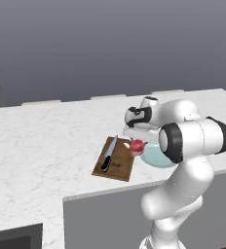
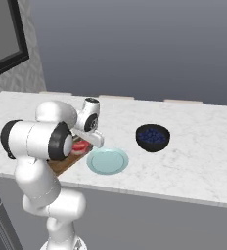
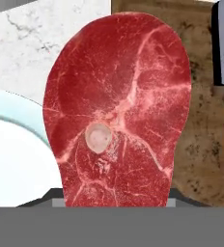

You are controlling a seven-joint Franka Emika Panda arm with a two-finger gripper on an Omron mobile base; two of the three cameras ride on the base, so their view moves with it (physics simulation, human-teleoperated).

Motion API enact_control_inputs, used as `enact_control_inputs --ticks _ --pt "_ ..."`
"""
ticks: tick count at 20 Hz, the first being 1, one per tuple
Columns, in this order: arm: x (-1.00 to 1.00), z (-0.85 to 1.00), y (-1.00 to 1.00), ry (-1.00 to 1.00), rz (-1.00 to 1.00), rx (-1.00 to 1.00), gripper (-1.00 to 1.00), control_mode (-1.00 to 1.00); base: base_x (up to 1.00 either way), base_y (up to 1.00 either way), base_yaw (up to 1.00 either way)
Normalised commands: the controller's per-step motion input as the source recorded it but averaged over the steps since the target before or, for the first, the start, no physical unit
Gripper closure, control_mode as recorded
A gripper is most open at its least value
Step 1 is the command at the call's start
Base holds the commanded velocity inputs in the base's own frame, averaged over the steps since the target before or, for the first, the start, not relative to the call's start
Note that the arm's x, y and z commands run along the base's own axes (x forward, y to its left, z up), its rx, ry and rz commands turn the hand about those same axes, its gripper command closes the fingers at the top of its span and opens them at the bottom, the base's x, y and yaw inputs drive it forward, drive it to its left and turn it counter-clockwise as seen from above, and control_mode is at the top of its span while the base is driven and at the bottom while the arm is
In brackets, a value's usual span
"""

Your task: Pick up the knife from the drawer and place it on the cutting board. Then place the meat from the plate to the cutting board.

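We see the gripper [image 1: 136,145] clamped on the meat [image 3: 116,111], holding it above the edge of the cutting board [image 1: 120,168], just beside the plate [image 2: 107,161]. The knife [image 1: 108,154] lies lengthwise on the board. We find no brand, label or writing anywhere.

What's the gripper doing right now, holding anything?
Gripper: closed on the meat, carrying it between the plate and the cutting board.
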Motion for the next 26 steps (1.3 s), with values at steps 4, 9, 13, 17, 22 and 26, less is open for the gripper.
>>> enact_control_inputs --ticks 4,9,13,17,22,26 --pt "0.07 0.0 0.67 0.05 -0.05 -0.03 1.0 -1.0 0.0 0.0 0.0" --pt "0.01 -0.18 0.25 0.06 0.0 -0.02 1.0 -1.0 0.0 0.0 0.0" --pt "0.05 -0.21 0.21 0.04 0.0 -0.02 -1.0 -1.0 0.0 0.0 0.0" --pt "0.0 0.0 0.0 0.0 0.0 0.0 -1.0 -1.0 0.0 0.0 0.0" --pt "-0.32 0.29 -0.17 -0.12 0.0 0.06 -1.0 -1.0 0.0 0.0 0.0" --pt "-0.61 0.63 -0.32 -0.34 0.0 0.13 -1.0 -1.0 0.0 0.0 0.0"
